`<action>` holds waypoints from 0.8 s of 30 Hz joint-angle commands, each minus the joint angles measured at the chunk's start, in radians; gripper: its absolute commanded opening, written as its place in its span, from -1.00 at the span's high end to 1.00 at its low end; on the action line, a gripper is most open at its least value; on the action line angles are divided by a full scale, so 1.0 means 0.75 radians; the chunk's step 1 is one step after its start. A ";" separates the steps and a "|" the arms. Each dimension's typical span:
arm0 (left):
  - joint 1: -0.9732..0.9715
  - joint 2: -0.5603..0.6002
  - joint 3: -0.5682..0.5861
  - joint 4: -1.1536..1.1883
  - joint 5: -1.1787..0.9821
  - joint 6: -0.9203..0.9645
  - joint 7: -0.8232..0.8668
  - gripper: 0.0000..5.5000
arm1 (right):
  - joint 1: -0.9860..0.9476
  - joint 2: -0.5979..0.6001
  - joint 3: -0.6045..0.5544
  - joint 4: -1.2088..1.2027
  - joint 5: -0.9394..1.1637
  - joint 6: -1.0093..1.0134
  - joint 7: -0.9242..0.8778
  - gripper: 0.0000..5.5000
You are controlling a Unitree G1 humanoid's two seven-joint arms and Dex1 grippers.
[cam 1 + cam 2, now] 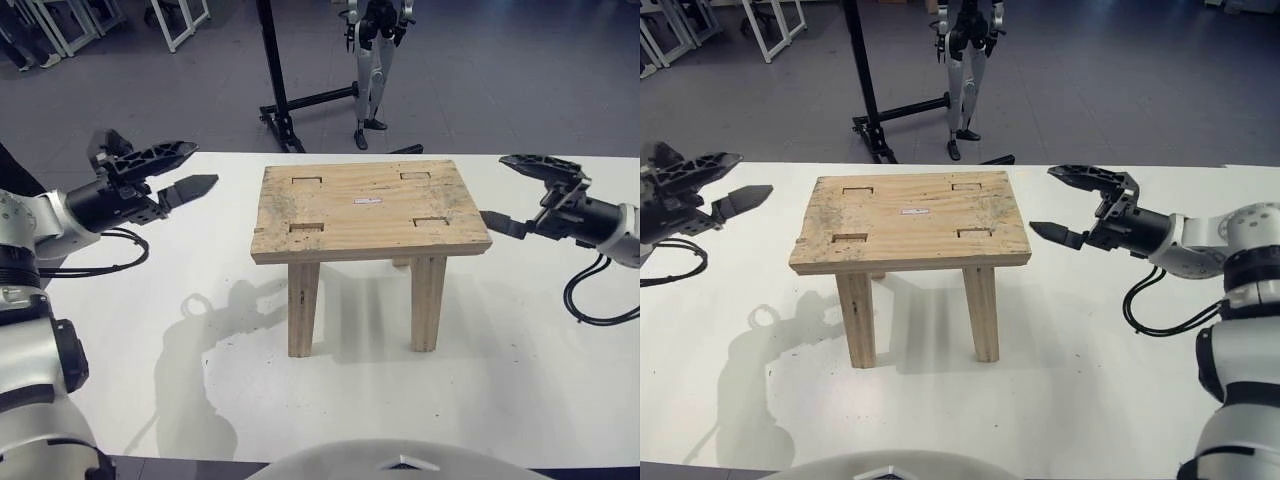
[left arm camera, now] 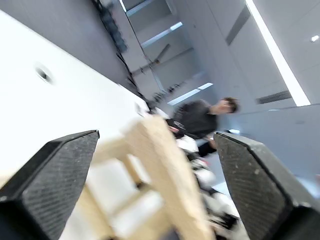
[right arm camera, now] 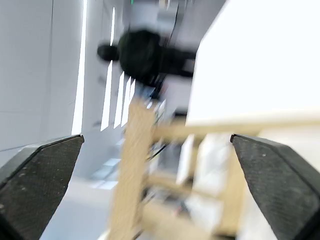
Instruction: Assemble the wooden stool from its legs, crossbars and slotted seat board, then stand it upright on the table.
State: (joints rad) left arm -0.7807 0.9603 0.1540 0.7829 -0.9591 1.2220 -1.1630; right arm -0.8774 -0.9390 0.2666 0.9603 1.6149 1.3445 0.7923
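1. The stool (image 1: pixel 370 210) stands upright, assembled, mid worktop (image 1: pixel 200 380).
2. At its 9 o'clock, the left fingers (image 1: pixel 190 187) are spread wide, empty, clear of it.
3. At 3 o'clock, the right fingers (image 1: pixel 1058 235) are likewise wide, empty.

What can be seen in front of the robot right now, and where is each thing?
Wooden stool: one, pale wood, standing upright in the middle of the table, four slots in its seat.
Table: one, white, under the stool.
Stand: one, black, on the grey floor behind the table.
Humanoid robot: one, grey and black, standing on the floor farther back.
Left gripper: one, black, open, in the air left of the stool, not touching it.
Right gripper: one, black, open, right of the stool, not touching it.
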 commanded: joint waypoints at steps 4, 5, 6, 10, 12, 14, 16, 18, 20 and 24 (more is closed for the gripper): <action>0.300 -0.636 0.044 -0.204 0.582 -1.159 1.115 -0.54 | 0.448 0.419 -0.333 -0.585 -0.760 -1.349 -0.683 -0.99; 0.344 -0.708 0.021 -0.261 0.621 -1.212 1.173 -0.54 | 0.476 0.470 -0.274 -0.635 -0.895 -1.451 -0.716 -0.99; 0.379 -0.769 0.000 -0.321 0.649 -1.240 1.205 -0.54 | 0.499 0.519 -0.215 -0.651 -1.040 -1.548 -0.780 -0.99; 0.499 -0.908 -0.057 -0.492 0.788 -1.408 1.290 -0.54 | 0.625 0.680 -0.177 -0.696 -1.370 -1.691 -1.002 -0.99; 0.536 -0.934 -0.089 -0.549 0.873 -1.420 1.345 -0.54 | 0.669 0.730 -0.164 -0.762 -1.502 -1.711 -1.036 -0.99; 0.550 -0.959 -0.108 -0.594 0.934 -1.448 1.373 -0.54 | 0.701 0.806 -0.190 -0.802 -1.570 -1.723 -1.070 -0.99; 0.560 -0.977 -0.109 -0.632 0.950 -1.448 1.372 -0.54 | 0.717 0.858 -0.209 -0.822 -1.625 -1.723 -1.084 -0.99; 0.575 -0.978 -0.120 -0.669 0.967 -1.432 1.347 -0.54 | 0.726 0.894 -0.219 -0.844 -1.676 -1.708 -1.094 -0.99; 0.594 -0.990 -0.106 -0.706 0.952 -1.404 1.335 -0.54 | 0.730 0.923 -0.239 -0.857 -1.708 -1.691 -1.090 -0.99; 0.616 -0.991 -0.098 -0.750 0.960 -1.365 1.337 -0.54 | 0.729 0.962 -0.275 -0.882 -1.765 -1.659 -1.084 -0.99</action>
State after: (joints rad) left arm -0.3308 0.2190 0.0785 0.2379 -0.2494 0.1746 -0.1561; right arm -0.3331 -0.2313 0.0788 0.3199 0.3105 0.0745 -0.0192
